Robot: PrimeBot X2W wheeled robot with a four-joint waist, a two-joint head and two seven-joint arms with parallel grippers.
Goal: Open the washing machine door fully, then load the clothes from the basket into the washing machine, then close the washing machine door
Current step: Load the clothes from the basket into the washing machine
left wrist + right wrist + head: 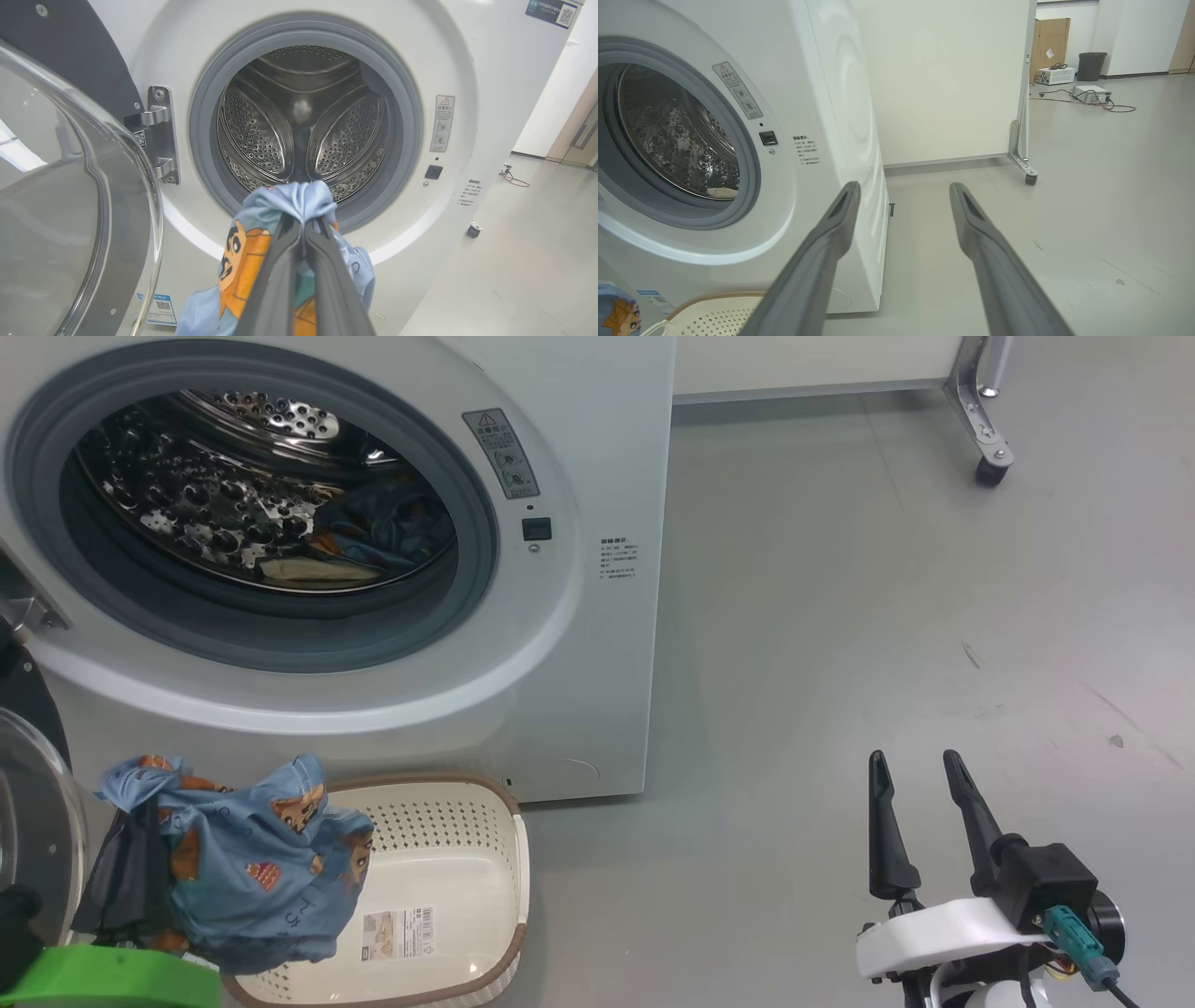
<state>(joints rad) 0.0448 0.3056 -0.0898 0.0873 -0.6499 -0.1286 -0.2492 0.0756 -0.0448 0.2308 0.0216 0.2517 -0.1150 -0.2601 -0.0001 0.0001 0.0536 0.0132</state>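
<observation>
Washing machine (306,116): warning-triangle label (442,123), blue QR sticker (161,308) low down

The clothes (252,877) are light blue with orange cartoon figures.

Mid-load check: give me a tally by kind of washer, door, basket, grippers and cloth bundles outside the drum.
washing machine: 1
washing machine door: 1, open
basket: 1
cloth bundle: 1, pinched in the left gripper
grippers: 2, counting the open right gripper
Total: 6
</observation>
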